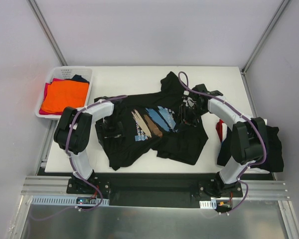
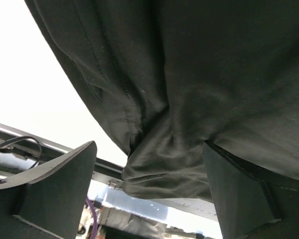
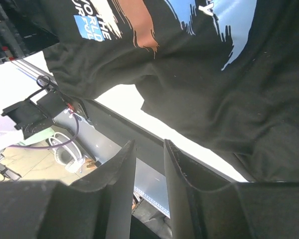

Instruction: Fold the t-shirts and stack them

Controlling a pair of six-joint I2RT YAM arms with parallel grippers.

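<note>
Most of the left claw point(image 1: 112, 128) is hidden in the top view, sunk into the left side of the black printed t-shirt point(image 1: 154, 122). Its wrist camera shows the fingers point(image 2: 65, 184) spread wide, with a bunched fold of black cloth lying between them, not pinched. The right claw point(image 1: 189, 114) sits over the shirt's right side. From its wrist camera its fingers point(image 3: 119, 184) stand a narrow gap apart with nothing in it.

The printed shirt lies rumpled at the middle of the table point(image 1: 129, 79), one sleeve reaching toward the far edge. Its white text is too creased to read whole. At the right edge a dark heap point(image 1: 274, 144) hangs partly over the side behind the right arm, with a red scrap point(image 1: 219, 128) beside it; how many shirts it holds cannot be told.

Counted: two claws, one printed shirt, one basket point(image 1: 60, 72) at the far left corner. Three colours show in it: an orange shirt point(image 1: 65, 97) on top, a red shirt point(image 1: 46, 90) at its left and a navy shirt point(image 1: 79, 78) behind, the red and navy mostly covered.
</note>
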